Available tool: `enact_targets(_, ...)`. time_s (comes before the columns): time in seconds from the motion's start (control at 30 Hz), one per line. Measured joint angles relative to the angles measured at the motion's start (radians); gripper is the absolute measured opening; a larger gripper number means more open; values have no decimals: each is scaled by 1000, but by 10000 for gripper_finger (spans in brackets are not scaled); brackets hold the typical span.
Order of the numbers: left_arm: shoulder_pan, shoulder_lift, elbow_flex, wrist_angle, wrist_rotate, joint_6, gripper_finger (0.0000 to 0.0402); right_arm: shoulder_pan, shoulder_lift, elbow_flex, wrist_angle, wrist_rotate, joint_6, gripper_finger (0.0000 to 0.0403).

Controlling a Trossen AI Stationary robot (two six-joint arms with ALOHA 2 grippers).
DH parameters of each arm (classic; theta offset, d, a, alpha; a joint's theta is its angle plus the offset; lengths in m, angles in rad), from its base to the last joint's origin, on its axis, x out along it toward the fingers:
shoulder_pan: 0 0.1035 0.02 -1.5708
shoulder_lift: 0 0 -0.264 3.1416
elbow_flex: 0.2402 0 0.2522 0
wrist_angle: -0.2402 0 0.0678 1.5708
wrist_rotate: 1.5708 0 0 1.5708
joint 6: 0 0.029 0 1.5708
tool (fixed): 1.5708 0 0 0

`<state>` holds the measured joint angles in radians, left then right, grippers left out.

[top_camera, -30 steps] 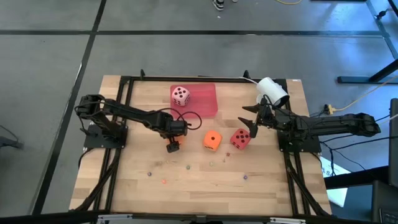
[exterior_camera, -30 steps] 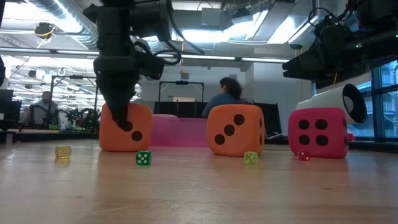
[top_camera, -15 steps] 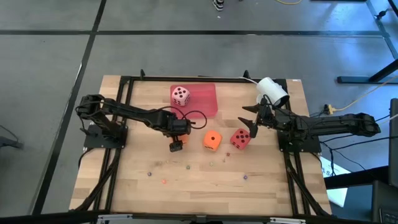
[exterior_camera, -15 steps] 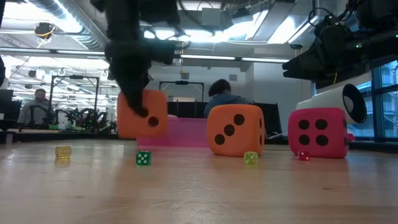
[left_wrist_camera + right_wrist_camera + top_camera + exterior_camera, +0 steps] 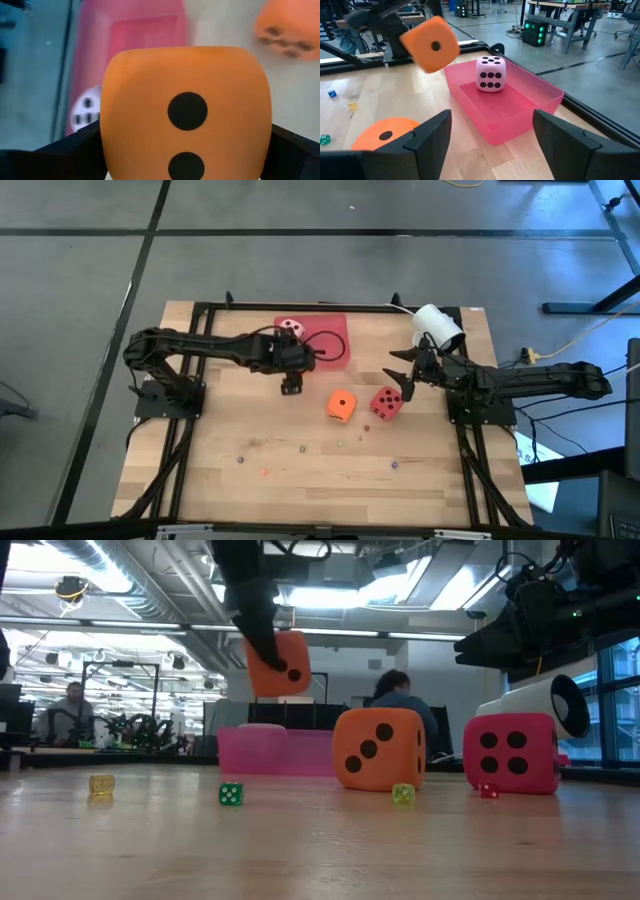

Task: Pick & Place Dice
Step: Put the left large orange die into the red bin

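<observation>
One orange die (image 5: 277,664) airborne; overhead hides it.

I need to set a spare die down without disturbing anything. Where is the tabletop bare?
Bare: the wood between the left arm's base and the orange die. Crowded: the tray with the pink die, under the left gripper carrying an orange die; the red die.

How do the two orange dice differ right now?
The held orange die is up in the air, clamped in the left gripper near the red tray; the loose orange die rests on the table, untouched. In the low view the held one hangs tilted, the loose one sits flat. Both are soft orange cubes with dark pips.
</observation>
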<state>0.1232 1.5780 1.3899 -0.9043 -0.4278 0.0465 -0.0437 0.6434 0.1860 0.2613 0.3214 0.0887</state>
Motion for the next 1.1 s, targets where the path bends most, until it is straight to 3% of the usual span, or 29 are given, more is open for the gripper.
enact_targets(0.17,89,9,0,-56,-45,96,373,0,0,0,0,0,0,278)
enact_targets(0.37,195,32,1,-64,113,107,372,0,0,0,0,0,0,278)
enact_targets(0.5,234,79,0,-71,123,143,372,0,0,0,0,0,0,278)
enact_targets(0.83,257,191,5,-92,118,202,372,0,0,0,0,0,-1,278)
enact_targets(1.1,237,170,1,-98,124,250,372,0,0,0,0,0,-2,278)
